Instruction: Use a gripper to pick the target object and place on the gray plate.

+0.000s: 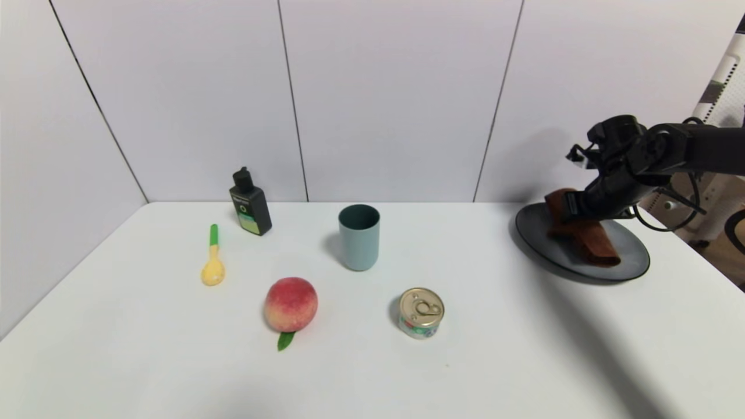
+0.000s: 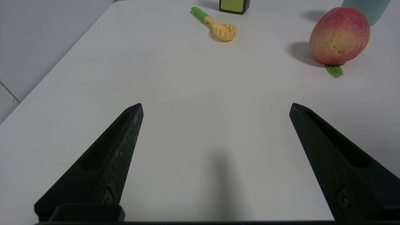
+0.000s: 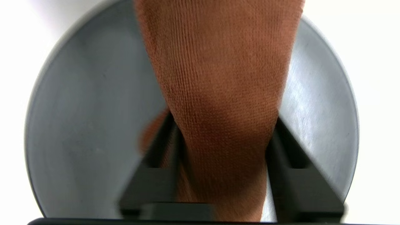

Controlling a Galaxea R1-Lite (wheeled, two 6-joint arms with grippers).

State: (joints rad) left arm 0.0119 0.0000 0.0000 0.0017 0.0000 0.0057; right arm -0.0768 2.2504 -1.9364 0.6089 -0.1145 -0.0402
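Note:
The brown fuzzy cloth (image 1: 585, 235) lies lengthwise on the gray plate (image 1: 631, 262) at the table's right side. My right gripper (image 1: 573, 206) is around its middle. In the right wrist view the cloth (image 3: 218, 78) runs between the two black fingers (image 3: 162, 147), which are at both its sides, with the plate (image 3: 87, 125) below. My right gripper (image 3: 222, 120) is letting go of the cloth. My left gripper (image 2: 215, 106) is open and empty, low over bare table near the front left.
A teal cup (image 1: 359, 235) stands mid-table. A gold-topped tin can (image 1: 421, 312) and a peach (image 1: 290, 304) lie nearer the front. A yellow-green spoon (image 1: 213, 262) and a black bottle (image 1: 250, 202) are at the back left. The plate sits near the table's right edge.

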